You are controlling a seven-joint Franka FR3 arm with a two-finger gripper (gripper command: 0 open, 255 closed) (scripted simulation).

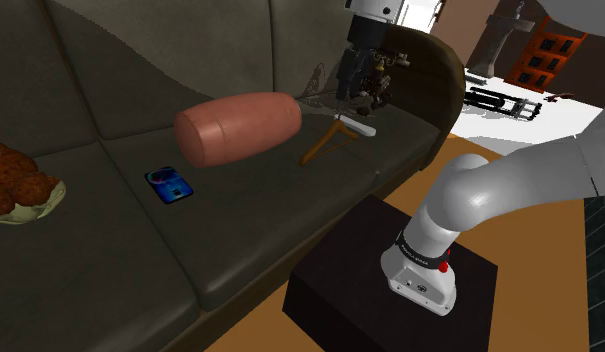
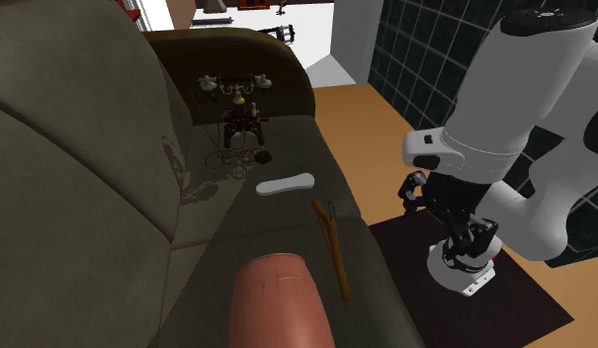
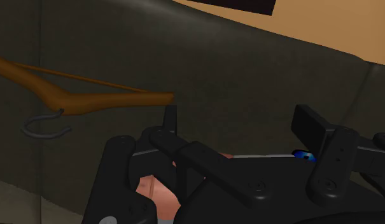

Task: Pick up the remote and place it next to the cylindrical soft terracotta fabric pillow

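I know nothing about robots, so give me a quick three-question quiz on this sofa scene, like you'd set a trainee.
1. True or false: the hand is gripping the white remote.
2. Which thing lies on the sofa seat beside the remote? A) a wooden hanger B) a book C) a cup
3. Fill in: the small flat gadget near the end of the terracotta pillow is coloured ____.
Key: 1 false (the hand is open and empty); 2 A; 3 blue.
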